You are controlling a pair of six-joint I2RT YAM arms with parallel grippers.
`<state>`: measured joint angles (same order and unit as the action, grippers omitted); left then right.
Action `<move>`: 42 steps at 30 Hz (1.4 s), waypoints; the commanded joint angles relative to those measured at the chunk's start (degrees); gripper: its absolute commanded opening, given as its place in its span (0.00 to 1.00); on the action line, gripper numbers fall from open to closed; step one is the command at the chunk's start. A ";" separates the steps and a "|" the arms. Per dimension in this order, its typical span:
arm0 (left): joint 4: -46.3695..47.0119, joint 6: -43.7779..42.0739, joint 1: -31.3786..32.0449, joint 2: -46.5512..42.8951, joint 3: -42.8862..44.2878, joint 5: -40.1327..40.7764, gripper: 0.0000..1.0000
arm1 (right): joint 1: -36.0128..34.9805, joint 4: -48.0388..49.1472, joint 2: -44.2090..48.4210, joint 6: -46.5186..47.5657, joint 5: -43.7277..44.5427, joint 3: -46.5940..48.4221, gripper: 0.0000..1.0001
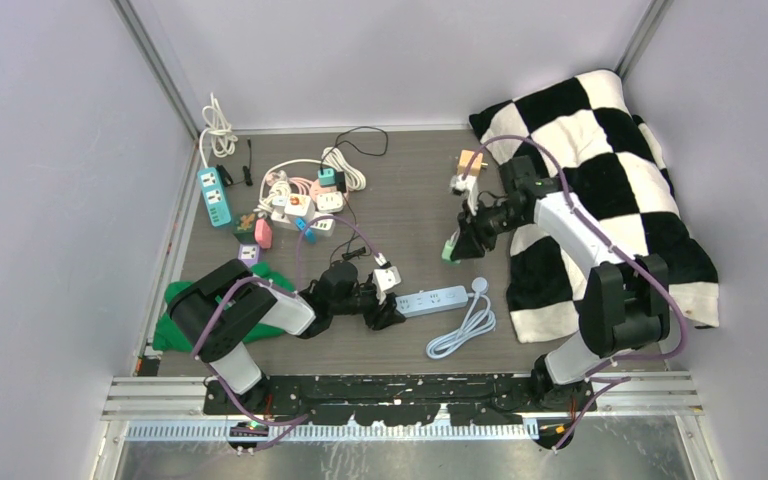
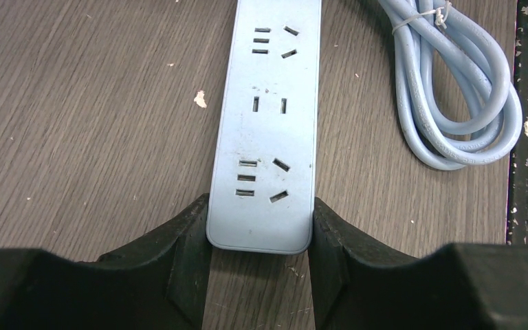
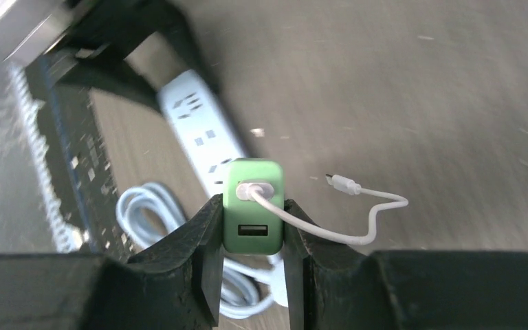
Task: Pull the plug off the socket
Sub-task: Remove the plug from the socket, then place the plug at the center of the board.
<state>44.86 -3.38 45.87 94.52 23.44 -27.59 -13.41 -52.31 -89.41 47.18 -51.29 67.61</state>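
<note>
Plastic: left pincer (image 2: 260,210) clamps flat blue socket strip (image 2: 268,103); right pincer (image 3: 251,210) clamps boxy green plug (image 3: 242,175).

Soft, even light from above fills my top view, throwing only faint shadows across the table (image 1: 400,200). My left wrist feed is crisp, the power strip (image 2: 265,130) carrying a dull sheen. On my right wrist feed the green charger (image 3: 252,206) is sharp; the table behind it smears into blur.
</note>
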 commanded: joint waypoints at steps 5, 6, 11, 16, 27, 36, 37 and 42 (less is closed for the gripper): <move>-0.45 1.09 -0.69 -0.89 0.25 2.90 0.00 | 8.33 21.14 -3.14 -33.65 16.89 7.68 0.01; -0.52 1.16 -0.64 -0.98 0.22 2.90 0.00 | 8.71 22.95 -3.94 -35.10 21.08 8.21 0.01; -0.63 1.52 -0.62 -1.60 -0.06 3.21 0.00 | 8.75 30.14 -8.03 -39.76 36.84 10.82 0.01; -0.81 1.82 -0.56 -1.62 -0.06 3.32 0.00 | 8.68 31.27 -13.91 -39.27 46.26 15.77 0.04; -1.57 1.55 -0.57 -1.90 0.38 3.38 0.00 | 8.93 30.01 -24.94 -36.90 53.22 25.61 0.13; -1.79 1.59 -0.62 -2.05 0.46 3.36 0.00 | 8.89 28.08 -30.54 -37.18 53.55 30.40 0.31; -1.75 1.68 -0.59 -2.12 0.54 3.39 0.00 | 8.92 27.86 -30.90 -37.09 53.55 30.88 0.37; -1.83 1.56 -0.65 -2.07 0.80 3.26 0.00 | 8.88 27.06 -31.06 -36.72 52.52 31.82 0.62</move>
<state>43.81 -1.93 45.84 93.69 23.44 -26.33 -4.40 -25.43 -121.19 10.13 1.23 96.23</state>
